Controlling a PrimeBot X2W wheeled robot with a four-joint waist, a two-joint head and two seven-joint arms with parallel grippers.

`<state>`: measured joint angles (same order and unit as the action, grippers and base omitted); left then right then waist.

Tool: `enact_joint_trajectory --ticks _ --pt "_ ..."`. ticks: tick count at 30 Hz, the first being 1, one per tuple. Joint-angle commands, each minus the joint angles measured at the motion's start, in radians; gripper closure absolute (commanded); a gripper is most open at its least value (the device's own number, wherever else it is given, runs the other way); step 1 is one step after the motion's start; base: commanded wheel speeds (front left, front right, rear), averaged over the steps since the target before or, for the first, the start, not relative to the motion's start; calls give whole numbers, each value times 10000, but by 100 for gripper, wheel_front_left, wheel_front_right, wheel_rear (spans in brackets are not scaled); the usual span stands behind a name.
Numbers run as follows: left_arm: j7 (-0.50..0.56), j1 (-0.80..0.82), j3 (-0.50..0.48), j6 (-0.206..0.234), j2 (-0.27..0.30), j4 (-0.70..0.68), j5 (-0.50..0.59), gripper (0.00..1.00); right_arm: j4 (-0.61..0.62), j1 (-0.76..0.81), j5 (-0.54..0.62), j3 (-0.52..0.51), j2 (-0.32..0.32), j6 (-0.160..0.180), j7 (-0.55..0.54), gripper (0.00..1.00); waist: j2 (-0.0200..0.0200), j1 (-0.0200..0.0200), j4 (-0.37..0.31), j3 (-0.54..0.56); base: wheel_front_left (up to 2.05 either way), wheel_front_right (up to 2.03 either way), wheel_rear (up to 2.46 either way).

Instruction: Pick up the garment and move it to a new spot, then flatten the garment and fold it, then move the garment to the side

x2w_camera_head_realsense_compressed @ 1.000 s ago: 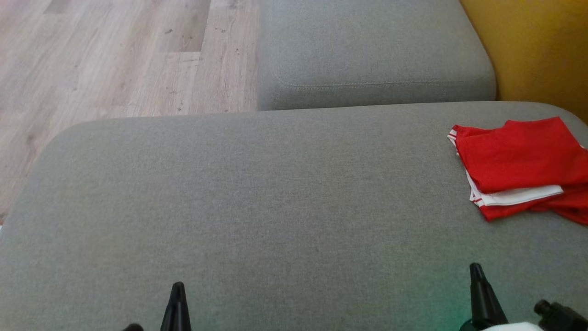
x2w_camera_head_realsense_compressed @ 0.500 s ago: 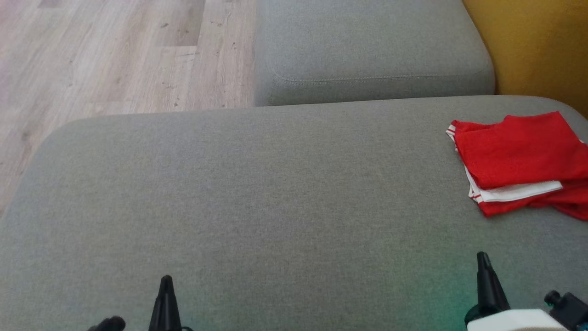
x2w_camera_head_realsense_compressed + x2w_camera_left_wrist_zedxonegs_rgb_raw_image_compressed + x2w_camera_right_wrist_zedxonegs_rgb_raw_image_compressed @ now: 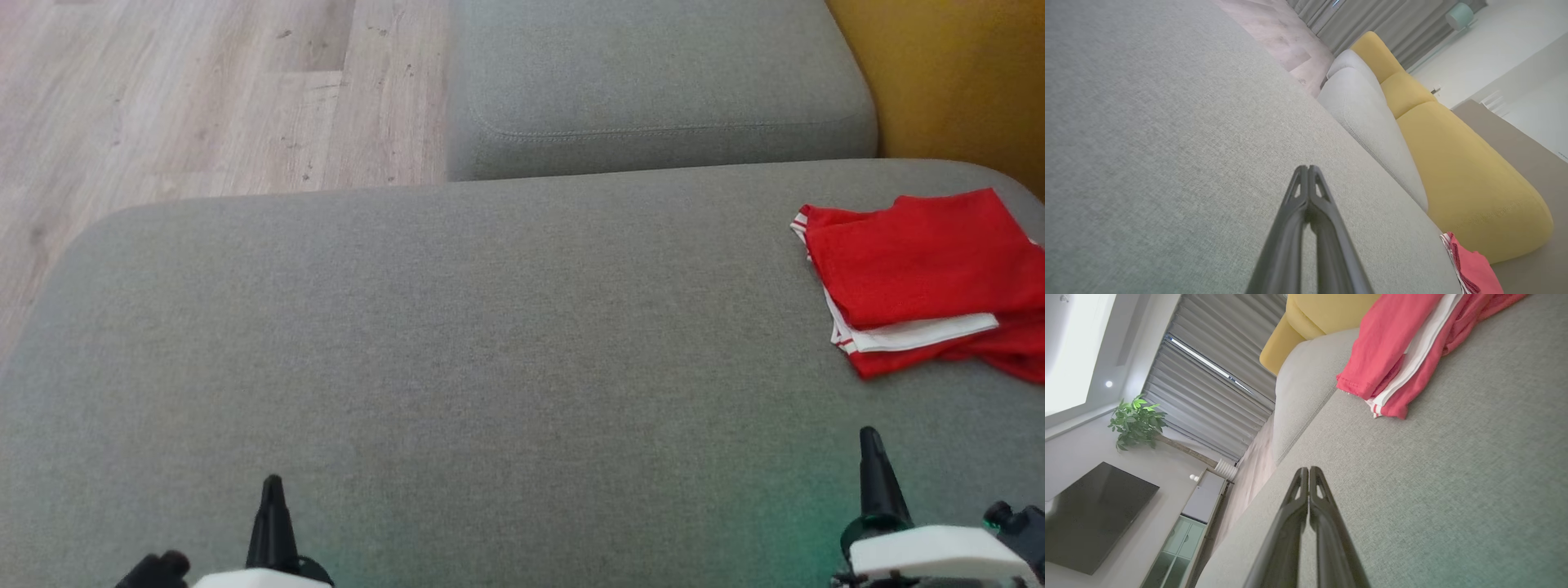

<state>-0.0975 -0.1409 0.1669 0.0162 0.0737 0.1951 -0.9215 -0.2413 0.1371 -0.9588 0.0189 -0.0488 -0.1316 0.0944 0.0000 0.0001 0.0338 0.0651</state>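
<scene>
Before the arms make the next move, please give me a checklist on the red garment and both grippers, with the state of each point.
1. Left gripper free: ok, fingers shut on nothing.
2. Right gripper free: ok, shut, empty, short of the red garment.
3. Garment folded: ok, layers stacked, white trim showing.
4. Garment at the side: ok, near the right end of the grey seat cushion.
5. Garment wholly on the cushion: cannot tell, the head view cuts off its right part.

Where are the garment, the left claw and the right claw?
garment (image 3: 922, 261), head view, red top fold.
left claw (image 3: 1307, 168), left wrist view, between shut fingertips.
right claw (image 3: 1309, 469), right wrist view, between shut fingertips.
</scene>
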Motion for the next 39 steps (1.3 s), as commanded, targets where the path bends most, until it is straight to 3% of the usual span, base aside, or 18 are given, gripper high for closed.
enact_joint_trajectory --ticks 1,39 --pt "48 635 -314 -146 101 -217 -342 100 267 -558 -346 9 -237 5 -77 100 0 -1 -11 -21 0 0 0" --pt "1109 1772 -1590 -974 96 218 -4669 100 92 -1723 -4385 -604 -259 8 -1149 100 0 -1 -216 -436 0 0 0"
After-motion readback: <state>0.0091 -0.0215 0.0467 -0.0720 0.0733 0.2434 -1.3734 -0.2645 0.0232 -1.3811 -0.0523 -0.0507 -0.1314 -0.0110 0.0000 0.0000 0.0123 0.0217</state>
